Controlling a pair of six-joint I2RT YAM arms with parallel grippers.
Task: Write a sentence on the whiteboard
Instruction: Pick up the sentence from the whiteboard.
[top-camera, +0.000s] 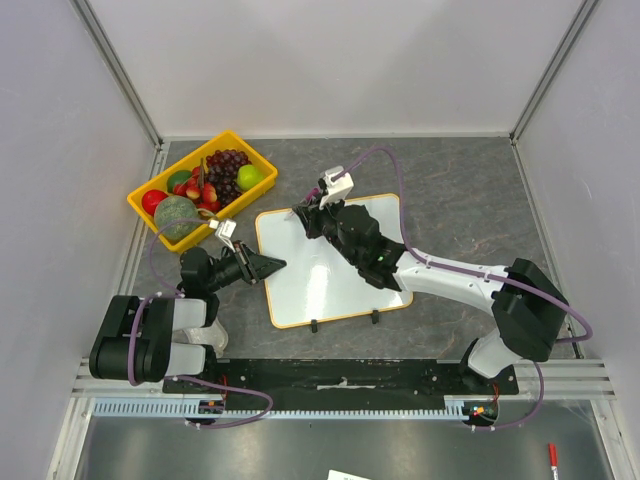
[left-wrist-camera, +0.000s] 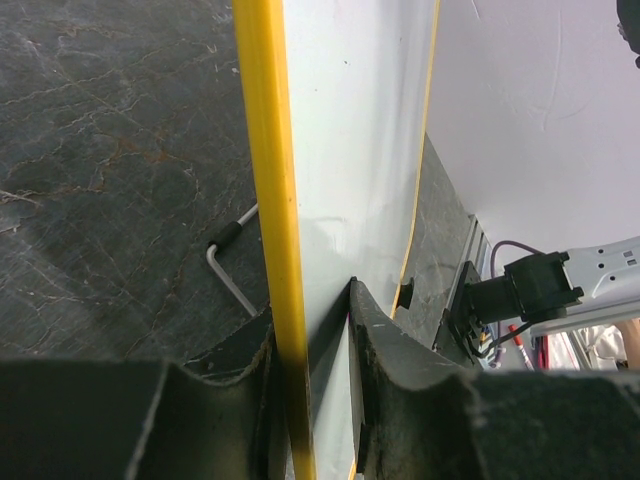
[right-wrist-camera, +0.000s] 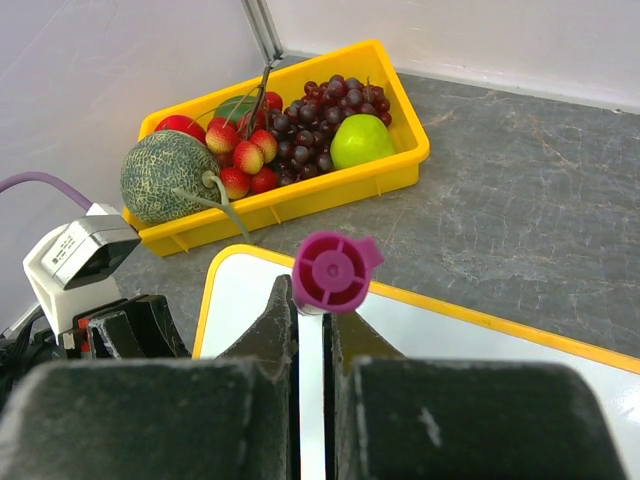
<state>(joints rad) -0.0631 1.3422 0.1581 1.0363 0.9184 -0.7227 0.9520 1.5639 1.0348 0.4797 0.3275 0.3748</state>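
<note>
Grey marbled stone-look tabletop (top-camera: 470, 190), plain white walls (top-camera: 330, 60). Whiteboard (top-camera: 320, 275) sits mid-table: glossy white, rounded corners, thin yellow frame. Left claw (top-camera: 272, 266) clamped on its left edge, one finger each side of the frame. Right claw (top-camera: 306, 214) over the board's far-left corner, closed on a magenta-capped marker (right-wrist-camera: 335, 272). Yellow plastic fruit tray (right-wrist-camera: 300, 205) far left.

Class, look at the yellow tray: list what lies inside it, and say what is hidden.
Inside the tray: a melon, small red-and-yellow fruits on a stem, dark grapes, a green apple and a red fruit. The tray's floor and anything beneath the fruit are covered.
</note>
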